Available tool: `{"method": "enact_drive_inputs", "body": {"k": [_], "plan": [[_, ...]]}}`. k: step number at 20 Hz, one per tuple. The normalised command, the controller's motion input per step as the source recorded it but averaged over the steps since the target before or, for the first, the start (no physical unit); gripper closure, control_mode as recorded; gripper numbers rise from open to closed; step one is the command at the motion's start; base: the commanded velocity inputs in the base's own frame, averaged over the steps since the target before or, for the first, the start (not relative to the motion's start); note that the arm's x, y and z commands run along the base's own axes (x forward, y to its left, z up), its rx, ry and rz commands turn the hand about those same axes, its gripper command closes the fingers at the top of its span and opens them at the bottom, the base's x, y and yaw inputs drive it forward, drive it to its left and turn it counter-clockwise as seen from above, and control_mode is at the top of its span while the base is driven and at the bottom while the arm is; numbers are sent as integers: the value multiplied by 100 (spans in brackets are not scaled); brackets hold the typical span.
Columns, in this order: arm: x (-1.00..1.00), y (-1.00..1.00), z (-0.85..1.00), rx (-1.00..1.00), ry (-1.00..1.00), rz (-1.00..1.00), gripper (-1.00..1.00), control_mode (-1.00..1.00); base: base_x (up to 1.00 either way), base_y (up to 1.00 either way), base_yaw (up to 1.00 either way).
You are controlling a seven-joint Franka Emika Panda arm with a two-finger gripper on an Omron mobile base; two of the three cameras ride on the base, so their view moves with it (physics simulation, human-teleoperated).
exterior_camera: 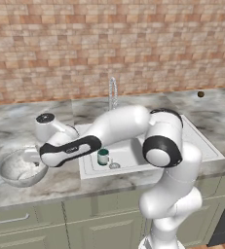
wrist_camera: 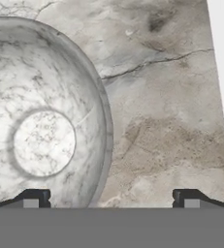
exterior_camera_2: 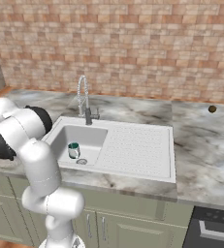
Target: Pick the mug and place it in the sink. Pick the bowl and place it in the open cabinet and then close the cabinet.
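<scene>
The small dark green mug (exterior_camera: 103, 156) already stands in the light grey sink (exterior_camera_2: 133, 150). The round grey-white marbled bowl (exterior_camera: 20, 168) sits near the bench's front edge, the open tool (wrist_camera: 111, 198) over its rim; cabinet placement and closing remain.

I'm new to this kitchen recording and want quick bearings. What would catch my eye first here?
The white arm sweeps left across the sink, its open pincer above the rim of the marbled bowl on the counter. The small green mug stands upright in the basin, near the drain.
</scene>
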Motion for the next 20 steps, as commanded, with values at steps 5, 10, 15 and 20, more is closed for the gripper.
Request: {"method": "enact_drive_inputs", "body": {"k": [5,10,15,20], "plan": [[0,8,-13,0,-5,0,-100,-100,0,0,0],[12,11,-15,0,-2,0,-100,-100,0,0,0],[22,7,-18,0,0,0,-100,-100,0,0,0],[21,13,-18,0,0,0,-100,-100,0,0,0]]}}
